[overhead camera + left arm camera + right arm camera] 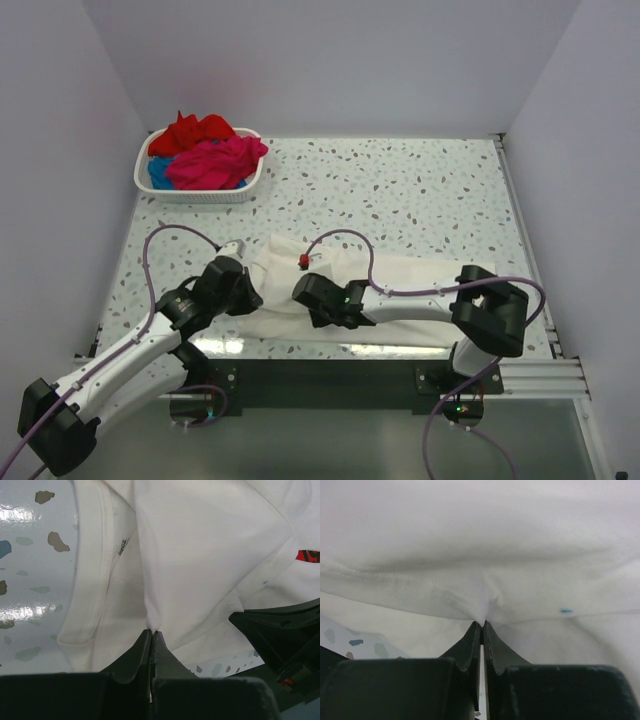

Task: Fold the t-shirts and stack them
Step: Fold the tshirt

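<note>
Pinching at 2 points: left gripper [151, 632] is clamped on a fold of the white t-shirt [200, 555] just beside the collar [92, 580], and right gripper [482, 624] is clamped on the hem [395, 585]. The shirt lies spread out on the table [420, 190] along the near edge, rumpled at its left end. Suggest lifting both in sync and level, with light tension to flatten the cloth and no yanking. Basket [200, 195] at far left holds 3 heaped: blue tee [158, 172], red tee [195, 133], magenta-pink tee [215, 162].

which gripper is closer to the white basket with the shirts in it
Left. The left gripper is shut on the white t-shirt on the side toward the basket at the far left; the right gripper is shut on the same shirt further right, farther from it.
</note>
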Controlling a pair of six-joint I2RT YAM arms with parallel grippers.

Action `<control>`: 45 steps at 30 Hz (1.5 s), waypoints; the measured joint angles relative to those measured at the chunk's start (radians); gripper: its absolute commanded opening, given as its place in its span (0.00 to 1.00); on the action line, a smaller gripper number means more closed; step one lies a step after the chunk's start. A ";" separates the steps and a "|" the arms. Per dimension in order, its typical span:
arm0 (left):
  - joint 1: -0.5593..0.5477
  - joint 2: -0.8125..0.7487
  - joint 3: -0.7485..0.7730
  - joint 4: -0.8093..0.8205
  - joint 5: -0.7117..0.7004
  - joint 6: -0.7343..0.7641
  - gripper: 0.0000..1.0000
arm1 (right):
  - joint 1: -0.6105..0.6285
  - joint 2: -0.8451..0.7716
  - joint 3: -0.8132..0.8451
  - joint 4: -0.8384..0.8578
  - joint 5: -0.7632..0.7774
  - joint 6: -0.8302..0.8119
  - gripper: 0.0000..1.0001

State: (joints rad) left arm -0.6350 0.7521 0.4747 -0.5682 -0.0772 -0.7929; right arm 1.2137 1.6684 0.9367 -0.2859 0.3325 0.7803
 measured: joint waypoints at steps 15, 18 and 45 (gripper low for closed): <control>0.000 -0.034 0.020 -0.058 0.035 0.004 0.00 | 0.053 -0.133 0.026 -0.158 -0.017 -0.022 0.00; 0.000 -0.052 0.035 -0.084 0.039 0.004 0.00 | 0.074 -0.132 0.026 -0.172 -0.020 -0.021 0.00; 0.000 -0.114 0.039 -0.190 0.182 0.080 0.13 | 0.103 -0.115 0.018 -0.229 -0.039 -0.006 0.00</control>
State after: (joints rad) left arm -0.6350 0.6380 0.5133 -0.7578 0.1051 -0.7128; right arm 1.3167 1.5536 0.9550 -0.5152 0.2935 0.7746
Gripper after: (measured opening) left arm 0.122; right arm 0.014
